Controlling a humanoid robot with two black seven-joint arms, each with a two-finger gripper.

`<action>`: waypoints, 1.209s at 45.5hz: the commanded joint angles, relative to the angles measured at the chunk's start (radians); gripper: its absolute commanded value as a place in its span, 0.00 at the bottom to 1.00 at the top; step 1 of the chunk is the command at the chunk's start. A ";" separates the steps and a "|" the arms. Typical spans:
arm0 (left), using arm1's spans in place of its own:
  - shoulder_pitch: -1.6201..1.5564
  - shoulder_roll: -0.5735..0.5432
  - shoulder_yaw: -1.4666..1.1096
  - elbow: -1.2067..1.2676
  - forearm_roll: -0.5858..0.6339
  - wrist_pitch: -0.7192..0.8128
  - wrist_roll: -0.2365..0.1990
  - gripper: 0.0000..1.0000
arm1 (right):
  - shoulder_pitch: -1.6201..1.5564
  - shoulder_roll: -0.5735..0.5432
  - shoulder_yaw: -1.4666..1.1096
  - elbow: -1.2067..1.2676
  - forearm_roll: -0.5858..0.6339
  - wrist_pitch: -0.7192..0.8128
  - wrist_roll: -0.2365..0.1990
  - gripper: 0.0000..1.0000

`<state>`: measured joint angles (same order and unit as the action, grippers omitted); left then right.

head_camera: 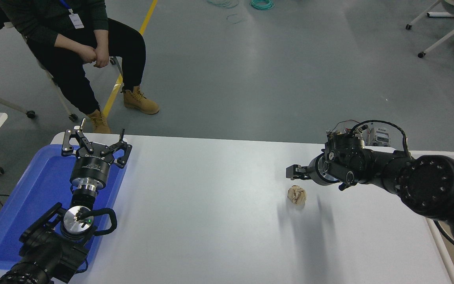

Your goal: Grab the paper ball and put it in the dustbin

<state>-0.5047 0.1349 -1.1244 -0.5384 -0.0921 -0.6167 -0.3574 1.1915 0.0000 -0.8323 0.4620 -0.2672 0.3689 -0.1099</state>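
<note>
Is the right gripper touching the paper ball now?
Apart. The head view shows bare white table between the right gripper and the paper ball, which lies alone nearer the camera.

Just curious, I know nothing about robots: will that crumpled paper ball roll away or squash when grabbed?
The paper ball looks wrinkled and loosely wadded, so it probably squashes and weighs little. Its roundish shape might roll if nudged on the smooth table.

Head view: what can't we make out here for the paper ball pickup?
- Dustbin: not visible anywhere in the head view, so the drop target is unknown.
- Right gripper: seen side-on and small, so open or shut is unclear; height above the paper ball can't be judged.
- Right arm: cut off by the right edge.
- Blue tray: partly covered by the parked left gripper.
</note>
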 commanded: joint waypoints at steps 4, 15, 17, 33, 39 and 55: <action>0.000 0.000 0.000 0.000 0.000 0.000 0.000 1.00 | -0.029 0.000 0.016 0.000 -0.001 0.001 0.001 1.00; 0.000 0.000 0.000 0.000 0.000 0.000 0.000 1.00 | -0.055 0.000 0.018 -0.008 -0.001 0.001 0.003 1.00; 0.000 -0.001 0.000 0.000 0.000 0.000 0.000 1.00 | -0.058 0.000 0.021 -0.008 -0.001 0.001 0.003 1.00; 0.000 0.000 0.000 0.000 0.000 0.000 0.000 1.00 | -0.069 0.000 0.025 -0.011 -0.003 -0.001 0.003 1.00; 0.000 0.000 0.000 0.000 0.000 0.000 0.000 1.00 | -0.073 0.000 0.025 -0.011 -0.004 -0.001 0.007 1.00; 0.000 0.000 0.000 0.000 0.000 0.000 0.000 1.00 | -0.085 0.000 0.025 -0.031 -0.084 -0.002 0.087 1.00</action>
<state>-0.5047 0.1349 -1.1244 -0.5384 -0.0920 -0.6167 -0.3574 1.1147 0.0000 -0.8072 0.4422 -0.3125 0.3683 -0.0590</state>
